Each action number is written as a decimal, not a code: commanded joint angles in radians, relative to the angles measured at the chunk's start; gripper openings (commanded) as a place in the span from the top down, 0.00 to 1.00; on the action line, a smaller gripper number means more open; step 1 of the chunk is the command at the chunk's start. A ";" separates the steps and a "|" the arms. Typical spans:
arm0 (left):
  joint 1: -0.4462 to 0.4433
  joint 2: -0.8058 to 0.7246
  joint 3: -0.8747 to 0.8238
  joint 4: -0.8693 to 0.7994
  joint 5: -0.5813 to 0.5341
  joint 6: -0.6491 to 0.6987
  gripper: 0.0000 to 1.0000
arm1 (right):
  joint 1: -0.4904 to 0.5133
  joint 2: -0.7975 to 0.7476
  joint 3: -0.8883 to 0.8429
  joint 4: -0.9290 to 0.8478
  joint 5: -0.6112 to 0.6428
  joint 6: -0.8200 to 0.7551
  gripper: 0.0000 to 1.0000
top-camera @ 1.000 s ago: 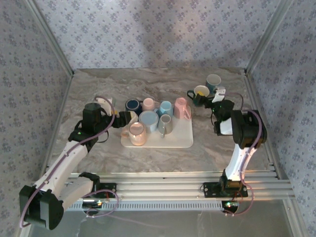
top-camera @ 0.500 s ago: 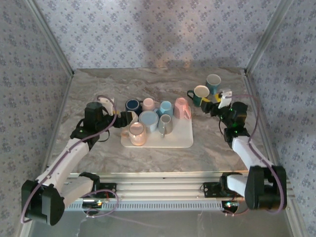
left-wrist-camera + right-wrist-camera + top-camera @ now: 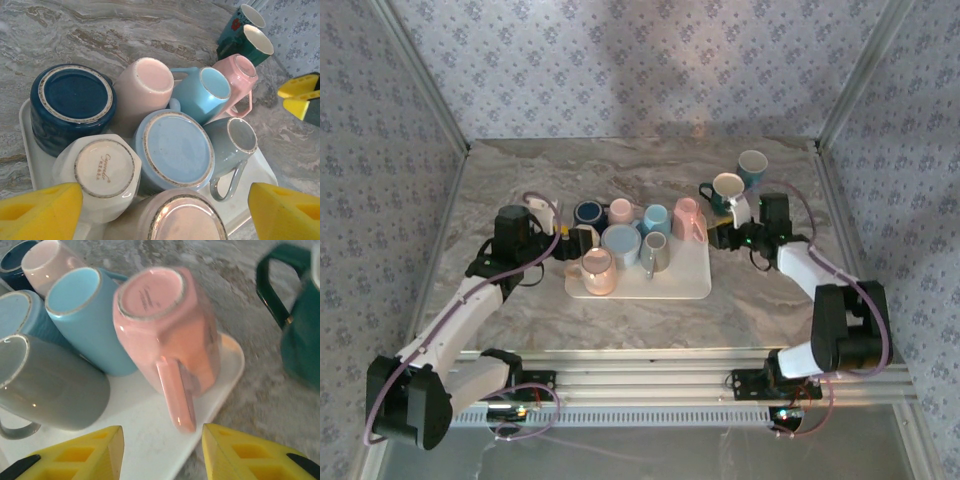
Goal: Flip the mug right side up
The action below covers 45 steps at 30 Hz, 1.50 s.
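— Marble tabletop (image 3: 520,180), white tray (image 3: 690,285) of upturned mugs (image 3: 172,150). Where's the pink mug (image 3: 165,330)?
— Bottom up at the tray's far right corner (handle (image 3: 175,395) toward the right hand (image 3: 160,450)), whose fingers (image 3: 75,455) stand apart either side of the handle's tip; touching, perhaps not.
— Left hand (image 3: 162,212)?
— Spread wide above the tray's left mugs.

Just right of the right gripper (image 3: 160,437), the green mug (image 3: 300,340) was blurred and cut by the edge; left of it, the grey mug (image 3: 45,390) was cut off as well. Between the fingers of the left gripper (image 3: 165,210), a pale pink mug (image 3: 185,225) ran off the bottom edge.
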 commanded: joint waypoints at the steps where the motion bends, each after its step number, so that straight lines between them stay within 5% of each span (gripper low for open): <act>1: 0.006 -0.021 0.003 0.045 0.026 0.016 0.14 | 0.028 0.068 0.065 -0.046 0.006 -0.113 0.53; 21: 0.005 -0.002 0.009 0.057 0.005 0.026 0.14 | 0.135 0.274 0.290 -0.241 0.203 -0.303 0.48; 28: 0.005 0.016 0.022 0.057 0.012 0.026 0.14 | 0.080 0.196 0.223 -0.184 0.084 -0.332 0.44; 33: 0.005 0.019 0.027 0.060 0.013 0.022 0.14 | 0.037 0.200 0.190 -0.166 -0.006 -0.504 0.37; 45: 0.005 0.014 0.019 0.056 0.014 0.022 0.14 | 0.017 0.323 0.297 -0.226 -0.016 -0.738 0.36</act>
